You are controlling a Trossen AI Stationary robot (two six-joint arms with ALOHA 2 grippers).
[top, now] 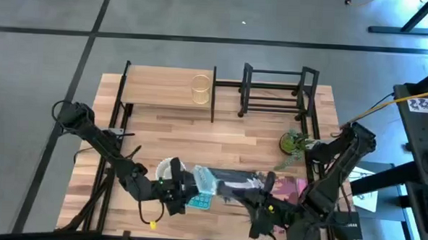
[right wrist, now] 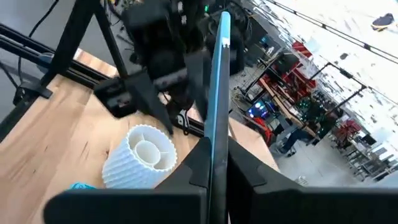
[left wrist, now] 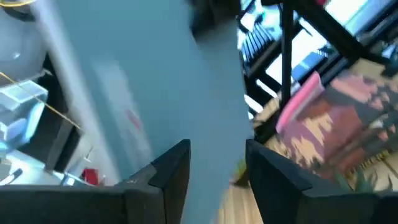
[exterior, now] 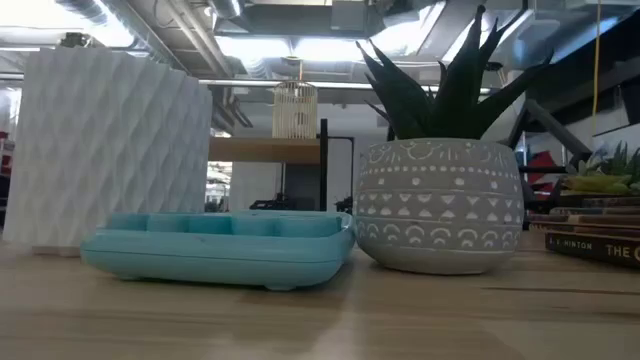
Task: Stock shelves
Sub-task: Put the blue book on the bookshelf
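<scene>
At the near edge of the desk (top: 221, 131) both arms are bent in over a cluster of goods that have not yet been shelved. The right tool (right wrist: 216, 152) is clenched on a thin blue book (right wrist: 219, 74), seen edge-on between its fingers and held above the desk. The left tool (top: 176, 185) hovers just beside that book's other end with its fingers parted, and the book's blue cover shows between them.

Around them lie a teal keypad (exterior: 220, 245), a white ribbed vase (exterior: 110, 150) and a stack of books (exterior: 590, 235) topped by a pink cover. From level with the desk the keypad's raised keys can be seen. The vase is hollow, with an inner ring, and looks empty from the right wrist camera. Right beside the keypad, a grey patterned pot (exterior: 440, 205) holds a spiky green plant.

Along the far edge stand the shelves. The light-wood board (top: 161, 85) on black legs carries only a gold wire holder (top: 201, 89), which seems to hold nothing. The black bar rack (top: 277, 90) beside it bears nothing that can be made out.

By that showing the stocking looks barely begun: one piece is up and one book is in hand. The keypad, vase, plant and remaining books probably still need to go onto the shelves.
</scene>
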